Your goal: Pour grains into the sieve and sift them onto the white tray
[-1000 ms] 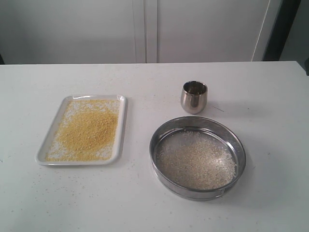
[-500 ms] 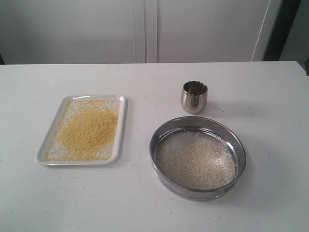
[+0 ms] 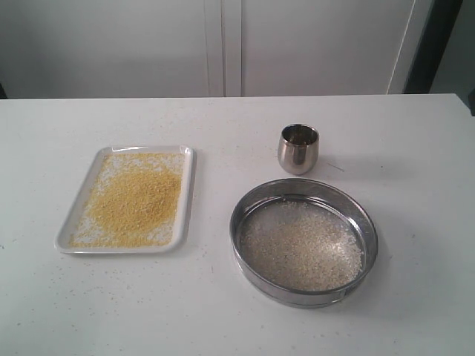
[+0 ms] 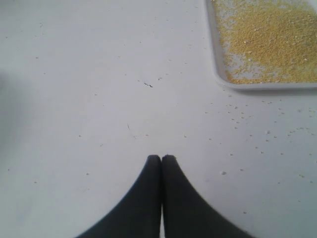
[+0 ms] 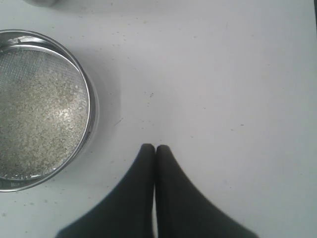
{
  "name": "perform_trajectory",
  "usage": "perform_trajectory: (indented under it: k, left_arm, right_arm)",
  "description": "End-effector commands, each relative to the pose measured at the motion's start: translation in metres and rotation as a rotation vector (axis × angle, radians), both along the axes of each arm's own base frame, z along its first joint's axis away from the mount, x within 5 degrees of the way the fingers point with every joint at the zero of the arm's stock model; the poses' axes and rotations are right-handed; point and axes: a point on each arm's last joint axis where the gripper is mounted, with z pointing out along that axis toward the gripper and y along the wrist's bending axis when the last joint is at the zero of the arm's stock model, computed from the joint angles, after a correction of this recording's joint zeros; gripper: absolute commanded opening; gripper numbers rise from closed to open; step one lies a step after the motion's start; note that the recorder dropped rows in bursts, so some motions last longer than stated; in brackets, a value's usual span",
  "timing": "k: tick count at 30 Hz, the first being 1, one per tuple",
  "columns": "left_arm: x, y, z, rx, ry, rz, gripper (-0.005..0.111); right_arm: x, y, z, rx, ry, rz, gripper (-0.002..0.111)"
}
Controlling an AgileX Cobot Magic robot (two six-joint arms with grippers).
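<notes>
The white tray (image 3: 190,194) lies on the left of the table, its rim (image 4: 247,86) also in the left wrist view, covered with golden-yellow grains (image 3: 135,200). The round steel sieve (image 3: 245,204) stands to its right and holds whitish rice-like grains (image 3: 300,245); the right wrist view shows the sieve (image 5: 90,106) too. Neither arm appears in the exterior view. My left gripper (image 4: 161,157) is shut and empty over bare table beside the tray. My right gripper (image 5: 155,147) is shut and empty beside the sieve.
A small steel cup (image 3: 298,148) stands upright just behind the sieve. Stray grains (image 4: 267,134) are scattered on the white table around the tray. White cabinet doors (image 3: 223,44) rise behind the table's far edge.
</notes>
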Motion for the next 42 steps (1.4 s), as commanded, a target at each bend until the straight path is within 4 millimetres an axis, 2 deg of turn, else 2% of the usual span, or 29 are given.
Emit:
perform_trajectory:
  k: [1,19,22,25,31,36,42]
  left_arm:
    - [0.0,0.0,-0.003,-0.002,0.011,-0.001,0.0]
    - [0.0,0.0,-0.003,-0.002,0.011,-0.001,0.0]
    - [0.0,0.0,-0.003,-0.002,0.011,-0.001,0.0]
    - [0.0,0.0,-0.003,-0.002,0.011,-0.001,0.0]
    - [0.0,0.0,-0.003,-0.002,0.011,-0.001,0.0]
    - [0.0,0.0,-0.003,-0.002,0.011,-0.001,0.0]
    - [0.0,0.0,-0.003,-0.002,0.011,-0.001,0.0]
  right_arm:
    - [0.0,-0.001,0.0,0.0,-0.007,-0.005,0.0]
    - [-0.004,-0.001,0.003,0.0,-0.023,-0.005,0.0]
    - [-0.029,-0.001,0.025,-0.001,-0.132,-0.005,0.0]
    - [-0.07,0.0,0.051,-0.003,-0.283,-0.005,0.0]
    - [-0.118,0.0,0.072,-0.004,-0.445,-0.005,0.0]
    - [-0.146,0.001,0.08,-0.005,-0.537,-0.005,0.0]
    - [-0.164,0.001,0.084,-0.006,-0.59,-0.005,0.0]
